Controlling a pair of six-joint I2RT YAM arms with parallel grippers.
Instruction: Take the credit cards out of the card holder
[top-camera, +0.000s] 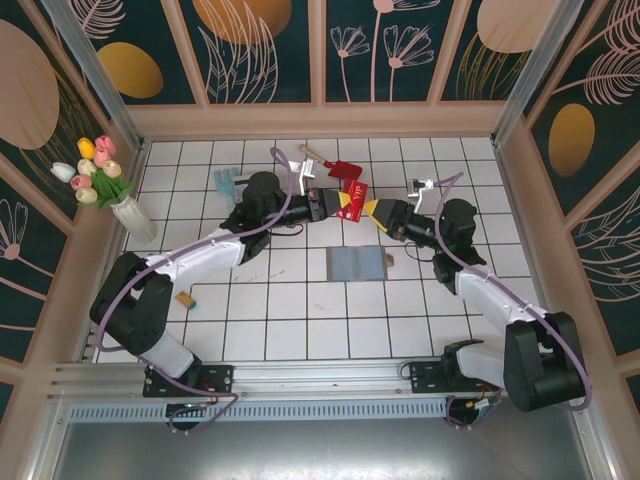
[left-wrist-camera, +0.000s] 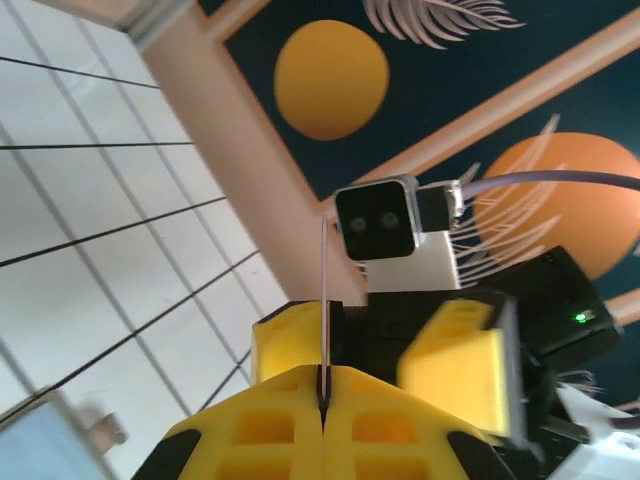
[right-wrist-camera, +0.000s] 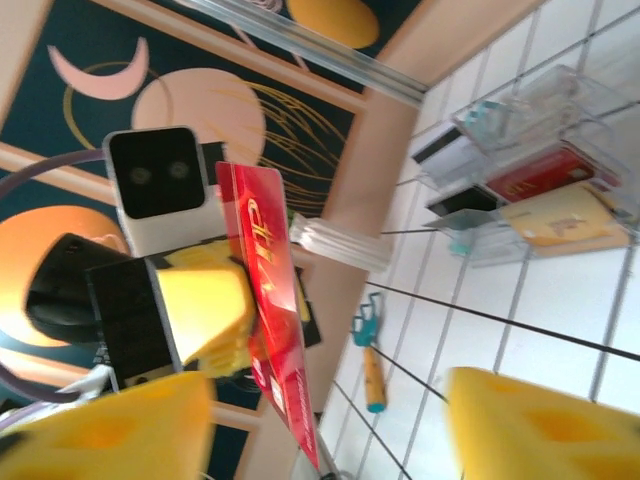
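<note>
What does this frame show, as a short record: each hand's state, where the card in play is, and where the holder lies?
left hand: shut on the red card, held above the table
right hand: open, tip to tip with the left hand, close to the red card
card holder: lying open and flat on the table, neither hand touching it
clear tray: on the table, stored cards in its compartments
red toy shovel: on the table behind the hands

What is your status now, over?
Left gripper shut on red card. Right gripper open, close beside it. Holder lies open, untouched. Nothing in the way.
</note>
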